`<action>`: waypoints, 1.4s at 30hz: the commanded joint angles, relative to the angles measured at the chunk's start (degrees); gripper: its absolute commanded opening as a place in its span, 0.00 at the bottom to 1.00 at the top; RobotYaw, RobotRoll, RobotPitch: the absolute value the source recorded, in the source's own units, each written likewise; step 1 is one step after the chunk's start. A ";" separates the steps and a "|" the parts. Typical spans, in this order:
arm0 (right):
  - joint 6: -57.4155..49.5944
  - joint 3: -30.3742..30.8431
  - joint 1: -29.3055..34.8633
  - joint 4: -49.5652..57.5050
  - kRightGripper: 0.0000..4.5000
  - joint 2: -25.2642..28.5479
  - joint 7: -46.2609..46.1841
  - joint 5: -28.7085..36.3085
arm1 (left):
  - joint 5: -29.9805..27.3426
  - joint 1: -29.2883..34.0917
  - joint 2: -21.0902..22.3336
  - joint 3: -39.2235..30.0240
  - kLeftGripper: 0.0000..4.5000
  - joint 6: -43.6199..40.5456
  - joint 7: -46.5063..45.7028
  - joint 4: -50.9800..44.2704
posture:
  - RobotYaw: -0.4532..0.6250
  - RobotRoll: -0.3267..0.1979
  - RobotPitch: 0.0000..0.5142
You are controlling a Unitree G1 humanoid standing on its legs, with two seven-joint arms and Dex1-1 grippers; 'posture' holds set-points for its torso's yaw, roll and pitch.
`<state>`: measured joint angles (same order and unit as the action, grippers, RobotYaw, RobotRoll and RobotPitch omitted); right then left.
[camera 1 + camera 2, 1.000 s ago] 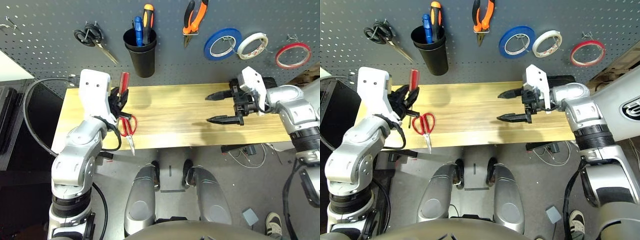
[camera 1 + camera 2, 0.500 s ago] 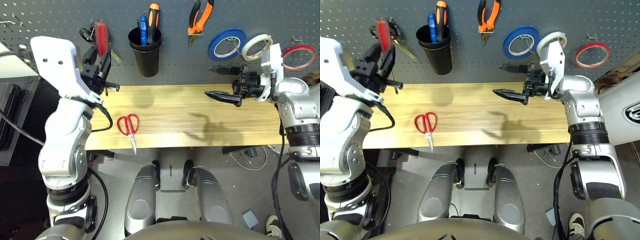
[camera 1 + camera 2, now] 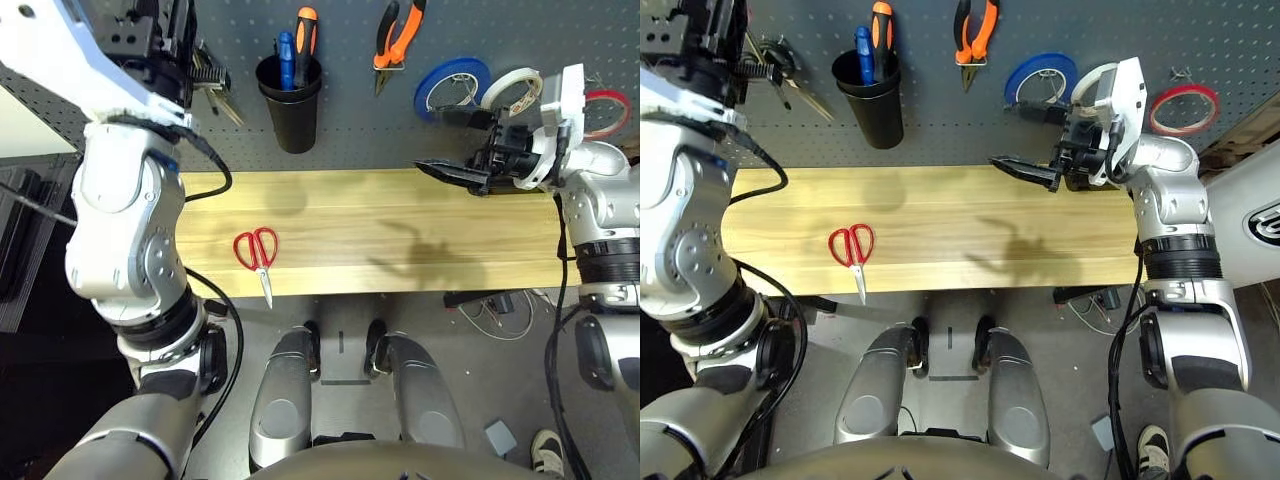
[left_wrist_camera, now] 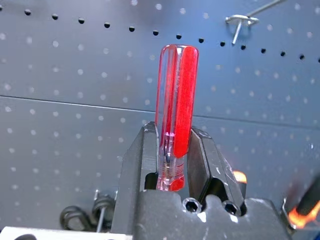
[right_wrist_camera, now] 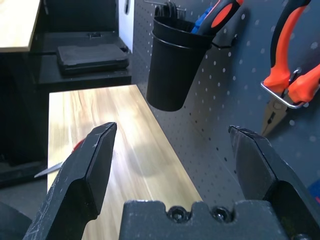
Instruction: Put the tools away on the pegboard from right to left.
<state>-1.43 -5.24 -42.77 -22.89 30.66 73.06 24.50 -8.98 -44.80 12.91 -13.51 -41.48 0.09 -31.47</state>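
A: Left gripper (image 4: 172,165) is clamped on the screwdriver (image 4: 175,110), red handle sticking up past the fingers (image 4: 137,170), right in front of the pegboard (image 4: 75,125). Right gripper (image 5: 172,145) has its fingers wide apart, nothing in them, hanging over the table (image 3: 400,230) near the board.

B: Handling?

A: Screwdriver looks light and stiff. Smooth clear-red plastic, so likely a bit slippery. The grip sits low on the handle, which seems fine for dropping it shaft-first. Can't see the shaft from the wrist view.

B: Big stuff first, then.

A: Pegboard across the back, table below it. Black cup (image 3: 290,105) on the board holds a blue-handled tool and an orange-and-black one, so there's probably room for one more. Pliers (image 3: 395,40) hang on a hook, red tape ring (image 3: 610,105) on the far right, partly behind the right arm.

B: What's left?

A: Red scissors (image 3: 258,255) lie flat on the table, well apart from both grippers. Stiff, light, pointed blades; I'd take them at the pivot or by the handle loops.
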 commanded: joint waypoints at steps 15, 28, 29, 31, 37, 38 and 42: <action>1.74 -0.19 -2.50 -1.41 1.00 -0.50 -0.99 -0.21 | -0.71 -9.62 -3.86 1.12 0.19 21.59 -0.42 23.20 | 0.45 0.62 0.36; 1.82 0.08 -2.12 -1.95 1.00 -0.55 -0.60 -0.59 | -3.56 -13.19 -5.41 0.29 0.19 23.20 -3.19 24.27 | 0.44 0.62 0.37; 1.80 0.07 -2.14 -1.96 1.00 -0.55 -0.58 -0.59 | -3.61 -12.79 -5.66 0.59 0.19 23.11 -3.18 24.10 | 0.44 0.62 0.37; 1.81 0.04 -2.24 -2.10 1.00 -0.57 -0.55 -0.61 | -3.38 -11.06 -6.47 2.06 0.19 23.34 -2.45 24.21 | 0.44 0.62 0.37; 1.66 -0.12 -2.12 -2.04 1.00 -0.40 -0.55 -0.56 | -2.31 -6.99 -6.66 4.99 0.19 24.68 0.06 26.15 | 0.43 0.62 0.37; 1.59 -0.14 -2.07 -1.95 1.00 -0.37 -0.58 -0.53 | -1.77 -6.30 -6.44 5.57 0.19 25.23 0.58 26.57 | 0.43 0.62 0.37; 1.60 -0.29 -1.94 -1.82 1.00 -0.37 -0.77 -0.45 | 0.84 -3.62 -5.81 7.70 0.19 29.08 2.00 30.32 | 0.43 0.62 0.37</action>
<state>-0.07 -5.23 -45.06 -24.67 29.84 71.96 23.97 -9.61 -49.38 6.91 -7.30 -14.52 1.29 -2.53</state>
